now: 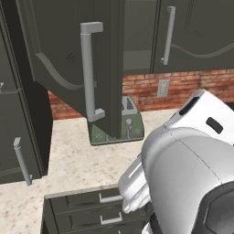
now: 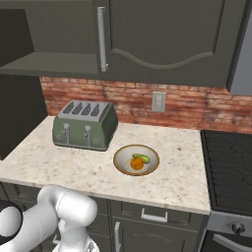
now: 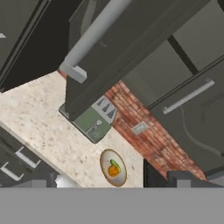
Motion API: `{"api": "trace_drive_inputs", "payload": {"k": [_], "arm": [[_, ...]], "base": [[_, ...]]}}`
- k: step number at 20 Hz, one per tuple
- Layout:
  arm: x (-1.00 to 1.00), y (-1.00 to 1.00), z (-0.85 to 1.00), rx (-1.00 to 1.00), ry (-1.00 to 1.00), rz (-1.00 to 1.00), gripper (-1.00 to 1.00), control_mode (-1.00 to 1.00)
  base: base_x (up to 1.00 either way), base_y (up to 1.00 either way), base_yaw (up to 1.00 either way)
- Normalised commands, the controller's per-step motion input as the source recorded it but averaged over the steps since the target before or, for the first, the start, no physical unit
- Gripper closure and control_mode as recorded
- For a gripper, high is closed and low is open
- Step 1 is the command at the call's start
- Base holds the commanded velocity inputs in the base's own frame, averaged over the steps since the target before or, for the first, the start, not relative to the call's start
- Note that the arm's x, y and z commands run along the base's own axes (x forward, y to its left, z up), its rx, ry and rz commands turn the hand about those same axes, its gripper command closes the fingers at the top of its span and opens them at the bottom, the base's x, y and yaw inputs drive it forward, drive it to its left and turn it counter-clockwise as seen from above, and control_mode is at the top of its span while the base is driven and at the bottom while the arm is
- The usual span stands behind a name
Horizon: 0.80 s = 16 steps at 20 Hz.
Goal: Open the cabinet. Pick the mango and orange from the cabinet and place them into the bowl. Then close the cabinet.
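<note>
The cabinet [image 2: 167,34] has its left door [image 1: 68,45] swung wide open towards me, and its right door stays shut. The bare shelf [image 2: 54,64] shows behind the open side. On the counter the bowl [image 2: 118,156] holds the orange [image 2: 136,164] and the mango [image 2: 141,158] side by side. The hand view looks down past the open door [image 3: 131,39] at the bowl [image 3: 104,164] with the orange [image 3: 113,171] and mango [image 3: 115,166] in it. My gripper [image 3: 111,183] is open and holds nothing, well back from the door's bar handle [image 3: 94,37].
A green toaster [image 2: 86,125] stands left of the bowl against the brick wall. A black stove [image 2: 229,157] borders the counter on the right. A tall dark cabinet [image 1: 18,114] closes off the left side. Drawers [image 1: 91,212] sit below the counter edge.
</note>
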Motion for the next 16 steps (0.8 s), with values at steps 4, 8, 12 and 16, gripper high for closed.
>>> {"api": "trace_drive_inputs", "payload": {"k": [4, 8, 12, 16], "arm": [[0.00, 0.00, -0.25, -0.09, -0.09, 0.00, -1.00, -1.00], [0.00, 0.00, -0.07, -0.01, -0.13, 0.00, -1.00, -1.00], [0.03, 0.00, 0.00, 0.00, -0.12, 0.00, -1.00, -1.00], [0.21, 0.00, 0.00, 0.00, -0.02, 0.00, -1.00, -1.00]], "base": [[0.00, 0.00, 0.00], [0.00, 0.00, 0.00], [0.00, 0.00, 0.00], [0.00, 0.00, 0.00]]}}
